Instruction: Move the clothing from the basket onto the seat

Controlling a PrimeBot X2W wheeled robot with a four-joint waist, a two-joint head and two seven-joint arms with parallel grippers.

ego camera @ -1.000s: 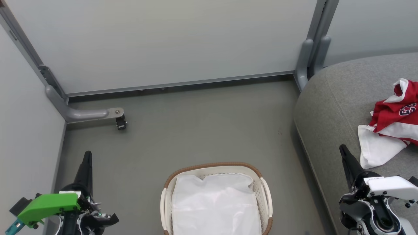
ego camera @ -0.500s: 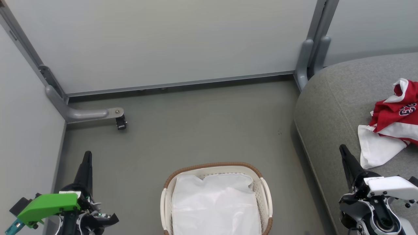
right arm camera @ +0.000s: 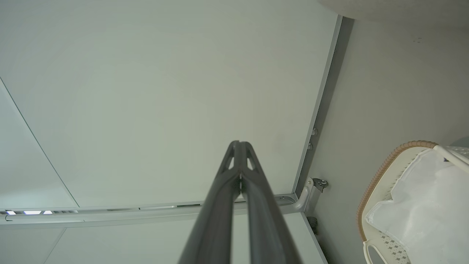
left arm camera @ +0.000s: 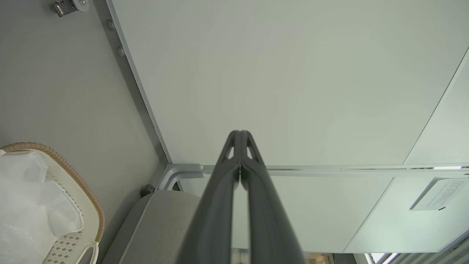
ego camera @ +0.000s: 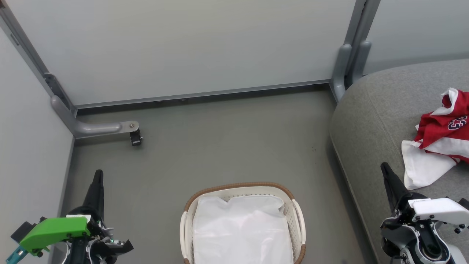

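Clothing (ego camera: 445, 132) lies on the seat (ego camera: 366, 121); the basket (ego camera: 238, 186) holds just a liner (ego camera: 242, 231). Left fingers (left arm camera: 216, 220) and right fingers (right arm camera: 216, 220) are pressed together, empty. Risk: mistaking the liner for clothing and grabbing it.

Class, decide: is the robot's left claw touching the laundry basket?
Apart. The head view shows the left claw beside the laundry basket, with a wide strip of bare grey floor between them.

Floor (ego camera: 220, 146) bears the basket (ego camera: 238, 185); the seat (ego camera: 373, 117) holds clothing (ego camera: 439, 126), perhaps one jersey.
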